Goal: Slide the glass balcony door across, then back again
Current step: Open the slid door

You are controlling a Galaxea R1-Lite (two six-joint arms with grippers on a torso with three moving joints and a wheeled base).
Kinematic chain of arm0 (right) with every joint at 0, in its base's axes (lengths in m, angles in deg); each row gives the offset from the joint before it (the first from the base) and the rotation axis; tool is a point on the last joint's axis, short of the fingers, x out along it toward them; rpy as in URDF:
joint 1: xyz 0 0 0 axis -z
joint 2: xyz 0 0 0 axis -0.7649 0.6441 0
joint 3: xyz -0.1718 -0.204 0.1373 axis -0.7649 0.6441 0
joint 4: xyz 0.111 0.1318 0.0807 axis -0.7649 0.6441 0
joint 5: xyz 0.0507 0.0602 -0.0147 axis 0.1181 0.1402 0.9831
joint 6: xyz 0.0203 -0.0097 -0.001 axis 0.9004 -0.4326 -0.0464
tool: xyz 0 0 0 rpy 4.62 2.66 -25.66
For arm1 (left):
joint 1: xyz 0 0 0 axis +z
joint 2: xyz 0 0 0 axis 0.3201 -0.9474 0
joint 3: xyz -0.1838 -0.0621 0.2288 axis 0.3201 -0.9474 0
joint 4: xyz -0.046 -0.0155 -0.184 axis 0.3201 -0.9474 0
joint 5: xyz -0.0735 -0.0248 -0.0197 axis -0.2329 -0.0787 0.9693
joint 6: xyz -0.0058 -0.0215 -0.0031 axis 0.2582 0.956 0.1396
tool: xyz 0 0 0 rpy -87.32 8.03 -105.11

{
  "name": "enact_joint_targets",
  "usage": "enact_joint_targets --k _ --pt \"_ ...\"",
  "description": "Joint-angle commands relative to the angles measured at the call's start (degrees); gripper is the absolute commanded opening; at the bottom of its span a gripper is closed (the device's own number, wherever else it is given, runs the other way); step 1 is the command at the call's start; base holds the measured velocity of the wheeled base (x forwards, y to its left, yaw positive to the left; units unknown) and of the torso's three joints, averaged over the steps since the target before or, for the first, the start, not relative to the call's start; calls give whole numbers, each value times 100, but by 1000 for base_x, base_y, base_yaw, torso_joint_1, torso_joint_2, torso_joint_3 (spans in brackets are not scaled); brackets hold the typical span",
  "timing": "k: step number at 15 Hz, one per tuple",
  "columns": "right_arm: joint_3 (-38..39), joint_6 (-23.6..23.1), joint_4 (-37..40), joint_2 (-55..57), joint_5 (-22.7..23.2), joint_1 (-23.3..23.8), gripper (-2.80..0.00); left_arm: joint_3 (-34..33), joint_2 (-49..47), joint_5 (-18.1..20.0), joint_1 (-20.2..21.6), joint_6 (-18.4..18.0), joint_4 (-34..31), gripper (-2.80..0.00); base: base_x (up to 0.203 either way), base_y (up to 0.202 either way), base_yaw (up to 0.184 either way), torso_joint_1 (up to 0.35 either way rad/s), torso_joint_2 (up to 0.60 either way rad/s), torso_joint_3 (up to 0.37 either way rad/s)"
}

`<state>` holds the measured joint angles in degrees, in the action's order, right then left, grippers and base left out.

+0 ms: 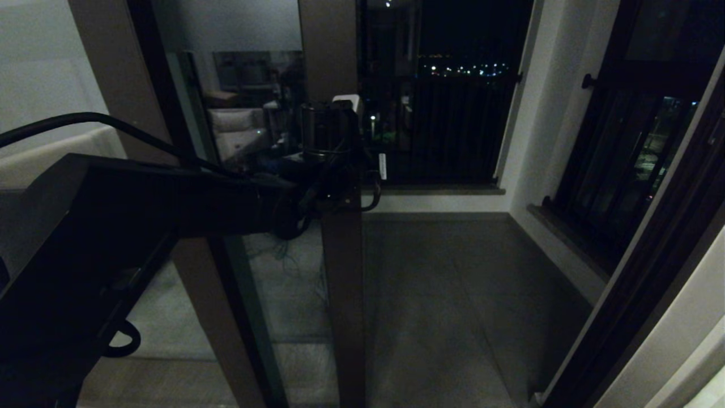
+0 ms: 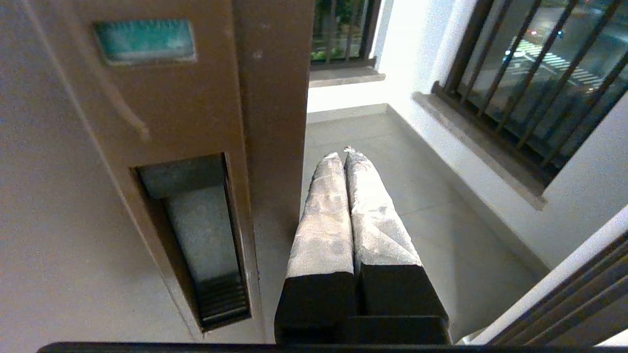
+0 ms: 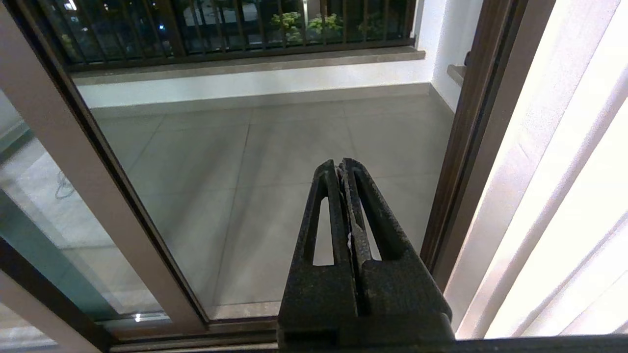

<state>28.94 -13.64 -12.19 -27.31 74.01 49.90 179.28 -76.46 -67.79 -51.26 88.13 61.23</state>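
The glass balcony door [image 1: 266, 272] stands partly across the doorway, its brown edge stile [image 1: 342, 272] near the middle of the head view. My left gripper [image 1: 340, 170] reaches in from the left to that stile at mid height. In the left wrist view the left gripper [image 2: 343, 152] is shut and empty. It lies along the stile's edge face [image 2: 274, 98], on the opening's side, beside the recessed slot handle [image 2: 196, 230]. My right gripper [image 3: 339, 164] is also shut and empty. It hangs low over the floor between the door stile [image 3: 73, 162] and the fixed jamb [image 3: 466, 147].
Right of the stile the balcony floor [image 1: 453, 294] shows through the opening. A dark barred window [image 1: 453, 124] is at the back and another [image 1: 628, 153] on the right wall, above a low ledge. A dark door jamb [image 1: 640, 294] bounds the opening on the right.
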Motion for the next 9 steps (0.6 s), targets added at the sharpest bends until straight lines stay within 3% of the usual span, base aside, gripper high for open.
enact_joint_targets --k 1,9 --pt "2 2 -1 7 0 0 -280 -46 92 -8 32 5 12 -280 0 0 0 0 0 0" --pt "2 2 -1 7 0 0 -280 -396 218 -87 209 -12 55 -280 0 0 0 0 0 0"
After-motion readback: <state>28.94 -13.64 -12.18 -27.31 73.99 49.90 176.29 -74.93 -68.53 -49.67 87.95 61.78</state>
